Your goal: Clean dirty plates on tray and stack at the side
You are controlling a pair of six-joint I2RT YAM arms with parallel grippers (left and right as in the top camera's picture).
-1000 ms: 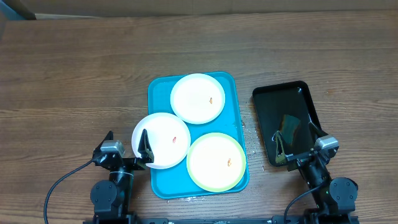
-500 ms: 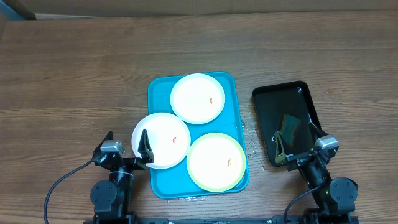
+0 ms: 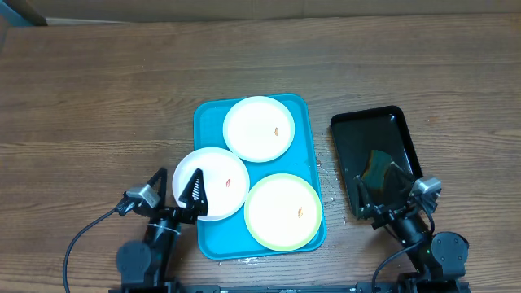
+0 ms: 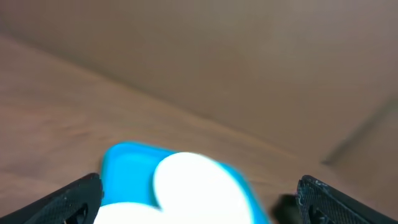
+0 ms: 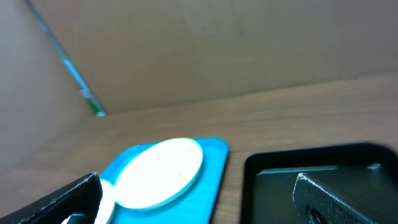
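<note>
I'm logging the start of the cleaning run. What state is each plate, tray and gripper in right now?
Blue tray: holding all three plates.
Top white plate: on the tray, orange smear, unstacked.
Left white plate: overhanging the tray's left edge, red smear.
Green-rimmed plate: on the tray, orange smear.
Black tray: holding a dark sponge-like item.
Left gripper: open, empty.
Right gripper: open, empty.
</note>
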